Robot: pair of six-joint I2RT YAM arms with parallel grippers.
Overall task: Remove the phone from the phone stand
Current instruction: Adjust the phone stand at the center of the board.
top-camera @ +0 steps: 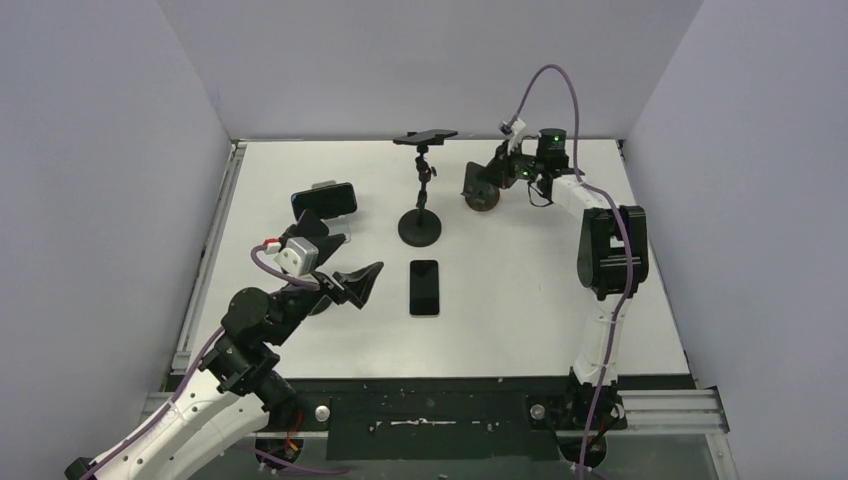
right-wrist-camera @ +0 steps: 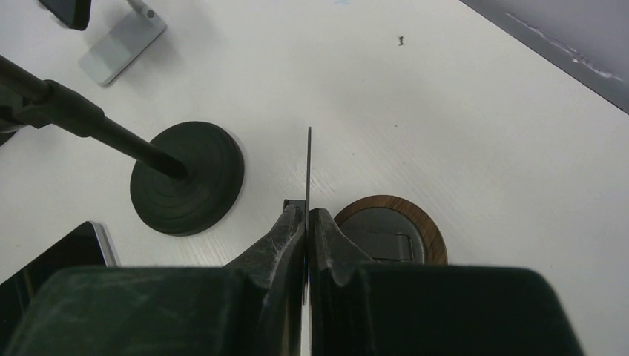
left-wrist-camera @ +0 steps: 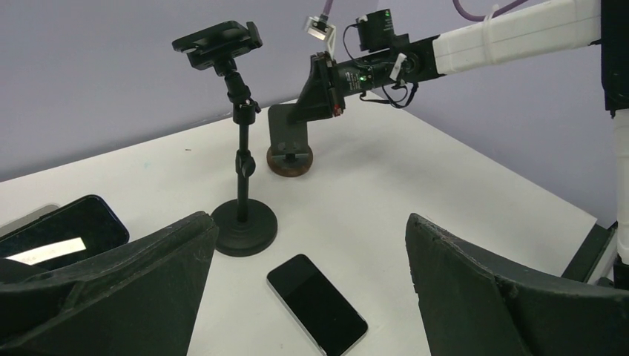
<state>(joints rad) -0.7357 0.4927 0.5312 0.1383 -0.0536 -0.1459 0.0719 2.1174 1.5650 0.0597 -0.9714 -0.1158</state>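
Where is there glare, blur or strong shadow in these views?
Top external: even light, faint shadows beside the tall stand. Left wrist: white reflection on the propped phone; left gripper dark in the foreground. Right wrist: right gripper dark, soft, shut on the edge-on stand plate.

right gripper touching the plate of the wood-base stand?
Touching. Right wrist view: right gripper pinches the edge-on plate between its fingers, no gap, above the stand's wood base.
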